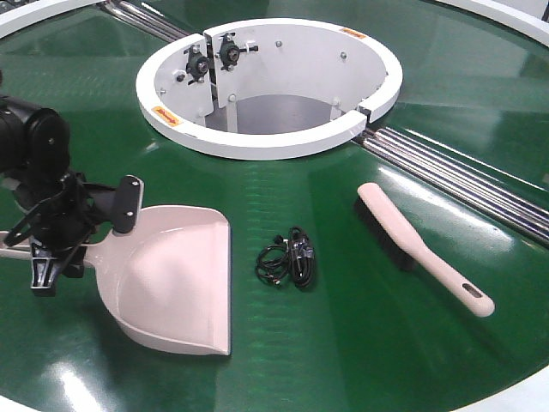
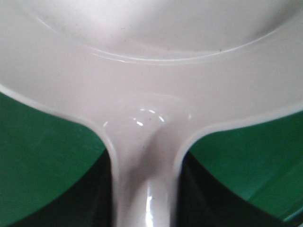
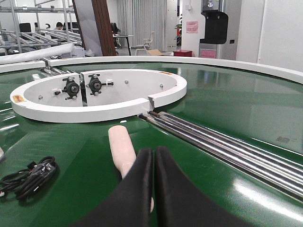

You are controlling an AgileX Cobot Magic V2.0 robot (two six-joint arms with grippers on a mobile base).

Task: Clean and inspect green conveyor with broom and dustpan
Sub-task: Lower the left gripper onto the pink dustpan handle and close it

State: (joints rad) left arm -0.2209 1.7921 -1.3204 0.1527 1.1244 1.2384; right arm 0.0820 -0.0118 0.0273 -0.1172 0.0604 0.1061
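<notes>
The beige-pink dustpan (image 1: 176, 275) lies mouth-down-right on the green conveyor (image 1: 360, 343) at the left. My left gripper (image 1: 86, 242) is at its handle. In the left wrist view the dark fingers (image 2: 102, 189) press against both sides of the dustpan's handle (image 2: 144, 189), so my left gripper (image 2: 144, 163) is shut on it. The broom (image 1: 420, 247) lies at the right, handle end toward the front. My right gripper (image 3: 152, 158) hangs shut and empty well short of the broom, toward the front. It is out of the front view.
A black bundle of cable (image 1: 289, 257) lies between dustpan and broom, also seen at the left of the right wrist view (image 3: 28, 177). The white central ring (image 1: 266, 142) opens behind. Metal rollers (image 1: 463, 176) run diagonally at the right.
</notes>
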